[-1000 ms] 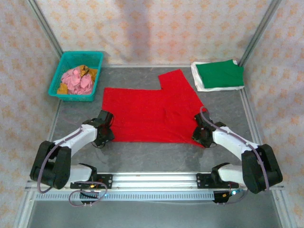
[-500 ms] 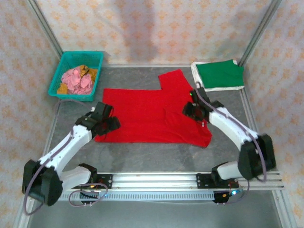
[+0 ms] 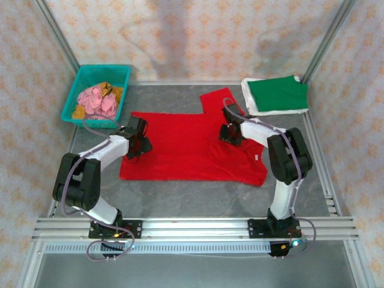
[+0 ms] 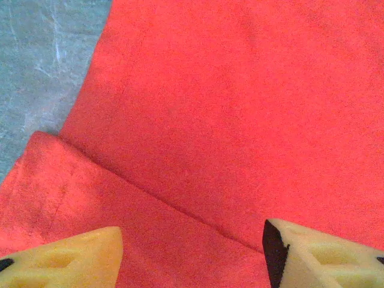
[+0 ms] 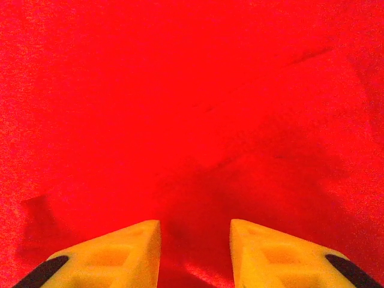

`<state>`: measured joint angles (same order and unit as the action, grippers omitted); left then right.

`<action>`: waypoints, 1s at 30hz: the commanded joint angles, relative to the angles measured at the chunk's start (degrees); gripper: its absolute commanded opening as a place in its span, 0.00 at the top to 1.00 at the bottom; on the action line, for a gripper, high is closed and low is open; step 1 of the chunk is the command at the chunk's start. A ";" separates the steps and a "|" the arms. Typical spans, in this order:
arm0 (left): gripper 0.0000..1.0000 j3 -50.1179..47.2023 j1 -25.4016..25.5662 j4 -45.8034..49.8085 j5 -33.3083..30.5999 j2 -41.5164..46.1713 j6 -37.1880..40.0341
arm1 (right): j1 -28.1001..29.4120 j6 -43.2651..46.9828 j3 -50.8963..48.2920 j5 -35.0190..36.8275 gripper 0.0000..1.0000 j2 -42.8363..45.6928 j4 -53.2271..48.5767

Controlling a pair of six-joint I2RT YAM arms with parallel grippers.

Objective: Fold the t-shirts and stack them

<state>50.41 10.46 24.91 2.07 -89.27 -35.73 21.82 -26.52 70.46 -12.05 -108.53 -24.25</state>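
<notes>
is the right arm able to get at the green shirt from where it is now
Probably yes: the green shirt lies uncovered on the white shirt at the far right corner, just beyond the right gripper, and nothing stands between them.

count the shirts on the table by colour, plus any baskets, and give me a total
red t-shirt: 1
green t-shirt: 1
white t-shirt, under the green one: 1
teal basket: 1
total: 4
</notes>
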 commanded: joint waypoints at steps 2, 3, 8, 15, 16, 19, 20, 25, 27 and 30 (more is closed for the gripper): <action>0.36 -7.17 0.12 -1.69 -1.72 2.03 -0.49 | -0.73 -1.69 -6.21 0.84 0.65 1.46 2.68; 0.36 -8.89 0.29 -1.62 -1.63 2.93 -1.06 | -0.81 -1.84 -7.58 1.00 0.65 2.08 2.76; 0.35 -17.12 6.55 -0.92 -0.02 10.22 -6.68 | -1.04 -3.06 -16.08 1.63 0.65 8.05 2.63; 0.35 -20.55 11.11 4.67 -0.87 21.13 -13.12 | -2.46 -3.55 -21.52 3.09 0.62 15.13 1.49; 0.35 -20.62 11.16 4.82 -0.74 22.30 -13.28 | -2.55 -2.93 -20.77 2.61 0.61 15.52 1.32; 0.35 -17.08 11.16 8.28 -3.20 24.61 -11.96 | -2.53 -0.49 -17.19 -0.05 0.60 16.70 -0.30; 0.35 -15.73 11.16 8.74 -3.53 24.81 -11.18 | -2.56 -0.14 -16.33 -0.54 0.59 17.33 -0.60; 0.34 -7.93 11.82 6.27 0.08 20.58 -4.98 | -4.59 3.12 -12.62 -1.10 0.52 19.14 -0.66; 0.32 -4.11 14.24 4.76 0.46 17.52 -1.71 | -6.94 3.36 -11.93 -2.51 0.52 18.10 -0.53; 0.30 3.38 19.36 3.88 0.38 10.83 1.53 | -9.50 4.39 -10.01 -5.91 0.52 15.26 -0.71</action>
<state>47.53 25.56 30.33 1.87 -73.47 -40.14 14.76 -24.56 58.43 -15.42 -91.37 -23.14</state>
